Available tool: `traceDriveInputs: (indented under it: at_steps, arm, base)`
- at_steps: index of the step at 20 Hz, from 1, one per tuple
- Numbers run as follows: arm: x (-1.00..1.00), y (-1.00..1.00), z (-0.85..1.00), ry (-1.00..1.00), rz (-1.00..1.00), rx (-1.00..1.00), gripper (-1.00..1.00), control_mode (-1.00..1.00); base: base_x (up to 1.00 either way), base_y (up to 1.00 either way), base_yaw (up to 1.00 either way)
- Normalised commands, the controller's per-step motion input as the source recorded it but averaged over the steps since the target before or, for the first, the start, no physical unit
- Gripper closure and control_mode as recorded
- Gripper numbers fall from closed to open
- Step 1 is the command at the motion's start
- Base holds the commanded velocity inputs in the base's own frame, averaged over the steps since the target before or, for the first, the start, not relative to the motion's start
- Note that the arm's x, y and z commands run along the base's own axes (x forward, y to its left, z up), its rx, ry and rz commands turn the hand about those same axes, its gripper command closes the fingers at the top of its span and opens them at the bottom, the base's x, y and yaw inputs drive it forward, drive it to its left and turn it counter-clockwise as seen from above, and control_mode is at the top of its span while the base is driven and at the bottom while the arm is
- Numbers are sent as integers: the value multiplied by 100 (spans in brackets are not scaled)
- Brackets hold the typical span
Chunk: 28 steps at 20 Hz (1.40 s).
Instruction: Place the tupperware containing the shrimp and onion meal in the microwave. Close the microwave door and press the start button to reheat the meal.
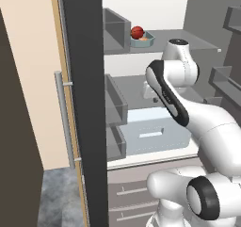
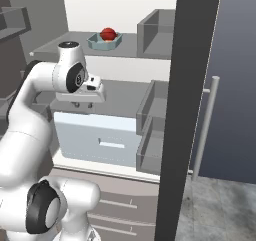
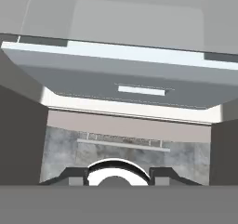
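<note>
I log 1 tupperware [image 1: 143,41], a shallow pale blue-grey plastic tray with slanted walls, holding the shrimp and onion meal [image 1: 137,32]: 1 glossy red round onion beside small orange pieces. It sits on the upper grey fridge shelf [image 1: 188,40], above a smooth pale blue drawer [image 2: 95,137]. The gripper [image 2: 80,104] hangs well below it; I cannot tell how its jaws stand.
</note>
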Motion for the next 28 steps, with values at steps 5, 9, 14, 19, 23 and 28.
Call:
traceDriveInputs:
  at_steps: [5,9,14,19,23,28]
  arm:
    - [-1,0,11,-16,0,0,-100,-100]
    - [-1,0,55,-36,0,1,-100,-100]
    - [0,0,65,-44,0,6,-100,-100]
    - [0,0,64,-41,0,8,-100,-100]
    - [0,0,52,-32,-4,6,-100,-100]
    - [0,0,34,-19,-10,10,-100,-100]
  base:
    - [0,0,0]
    - [0,0,0]
    - [0,0,0]
    - [0,0,0]
    - [0,0,0]
    - [0,0,0]
